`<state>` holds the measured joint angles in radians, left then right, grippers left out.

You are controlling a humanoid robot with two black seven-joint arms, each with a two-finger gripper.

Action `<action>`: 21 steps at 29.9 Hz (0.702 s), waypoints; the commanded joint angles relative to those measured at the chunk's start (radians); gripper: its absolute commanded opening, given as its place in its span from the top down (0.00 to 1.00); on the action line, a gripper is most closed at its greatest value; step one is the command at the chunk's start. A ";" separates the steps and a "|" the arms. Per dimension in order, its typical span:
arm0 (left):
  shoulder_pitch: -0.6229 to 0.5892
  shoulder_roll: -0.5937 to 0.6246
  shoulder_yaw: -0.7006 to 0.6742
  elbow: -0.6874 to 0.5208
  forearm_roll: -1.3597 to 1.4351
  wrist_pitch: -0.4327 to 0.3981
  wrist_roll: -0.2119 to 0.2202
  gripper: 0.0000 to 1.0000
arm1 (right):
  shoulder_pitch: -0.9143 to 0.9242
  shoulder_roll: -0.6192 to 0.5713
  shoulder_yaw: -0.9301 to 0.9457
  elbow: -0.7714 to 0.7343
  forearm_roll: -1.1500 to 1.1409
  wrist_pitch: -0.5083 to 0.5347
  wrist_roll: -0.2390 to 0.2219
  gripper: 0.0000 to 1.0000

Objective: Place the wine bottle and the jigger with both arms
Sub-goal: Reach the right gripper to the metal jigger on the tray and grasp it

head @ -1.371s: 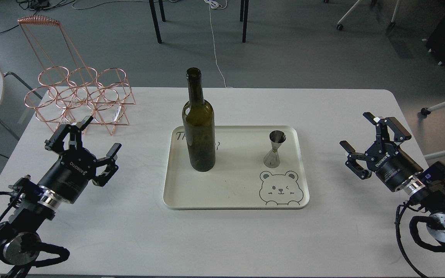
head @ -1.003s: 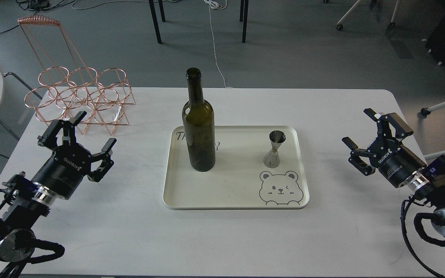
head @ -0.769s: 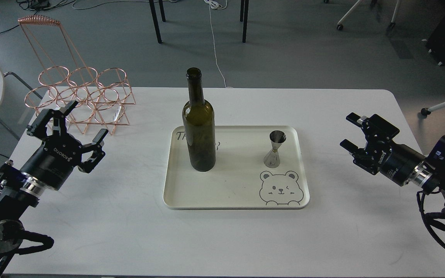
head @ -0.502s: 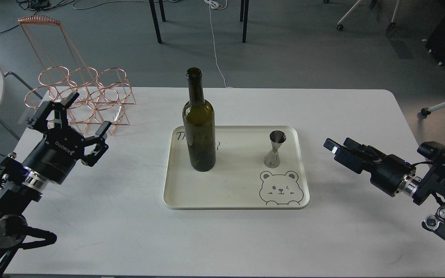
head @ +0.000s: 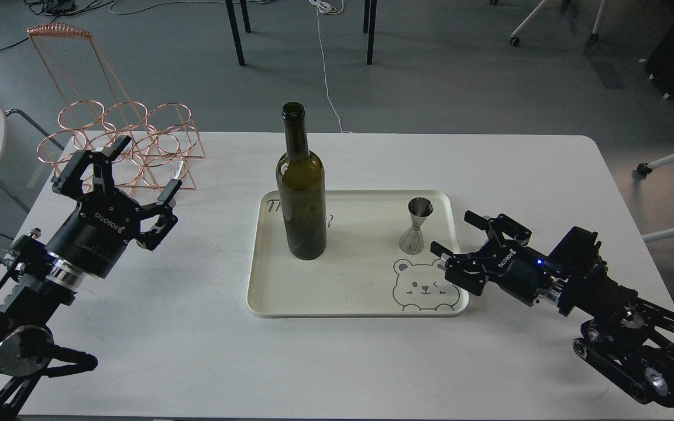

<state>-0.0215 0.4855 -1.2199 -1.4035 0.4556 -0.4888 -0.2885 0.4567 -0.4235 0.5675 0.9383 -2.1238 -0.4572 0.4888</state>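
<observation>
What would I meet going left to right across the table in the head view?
Left gripper, open, with the copper wire rack just behind it → wine bottle standing on the cream tray → jigger on the same tray → right gripper, open, at the tray's right edge.

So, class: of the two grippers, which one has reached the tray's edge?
The right gripper, open at the tray rim beside the jigger; the left gripper hangs open by the copper rack.
</observation>
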 commanded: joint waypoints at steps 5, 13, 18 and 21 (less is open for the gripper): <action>-0.002 -0.001 -0.003 -0.002 -0.002 0.000 0.000 0.01 | 0.088 0.129 -0.057 -0.187 -0.004 -0.012 0.000 0.09; -0.002 -0.001 -0.003 -0.002 -0.002 0.000 0.000 0.01 | 0.092 0.184 -0.061 -0.228 -0.004 -0.028 0.000 0.34; -0.002 0.001 -0.004 -0.002 -0.002 0.000 0.000 0.01 | 0.112 0.187 -0.063 -0.265 -0.004 -0.031 0.000 0.45; -0.002 0.001 -0.004 -0.009 -0.002 0.000 0.000 0.01 | 0.117 0.187 -0.063 -0.265 -0.004 -0.031 0.000 0.45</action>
<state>-0.0230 0.4858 -1.2237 -1.4064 0.4540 -0.4888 -0.2884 0.5691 -0.2371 0.5047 0.6765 -2.1277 -0.4882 0.4886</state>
